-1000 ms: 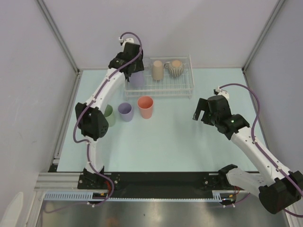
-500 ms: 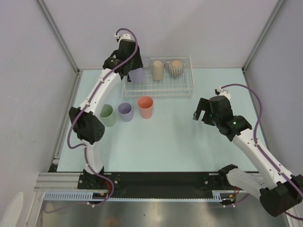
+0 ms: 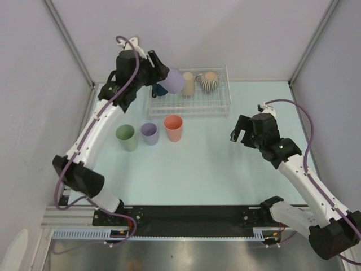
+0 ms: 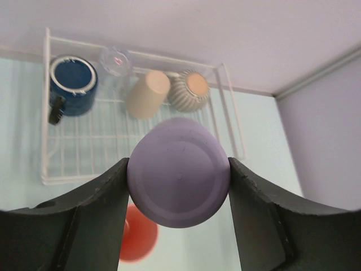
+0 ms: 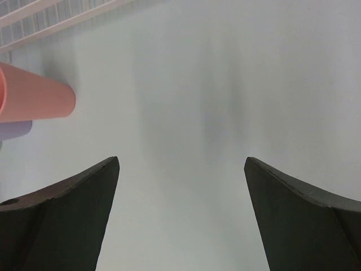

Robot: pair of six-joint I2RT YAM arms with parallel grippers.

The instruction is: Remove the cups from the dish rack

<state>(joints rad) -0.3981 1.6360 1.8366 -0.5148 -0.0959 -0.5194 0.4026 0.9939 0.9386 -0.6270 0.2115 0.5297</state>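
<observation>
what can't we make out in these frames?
- Top view: navy mug mostly hidden by the left tool and the held lavender cup; clear cup not discernible there.
- Left wrist: held lavender cup shows only its base; salmon-pink cup blurred, partly hidden behind it.
- Right wrist: salmon-pink cup and second lavender cup cut off by the left edge; dish rack only a sliver at the top.

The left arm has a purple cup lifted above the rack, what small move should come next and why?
Probably swing the left gripper toward the right gripper, off the rack: it holds the purple cup clear above it, and three cups already stand in a row on the table.
</observation>
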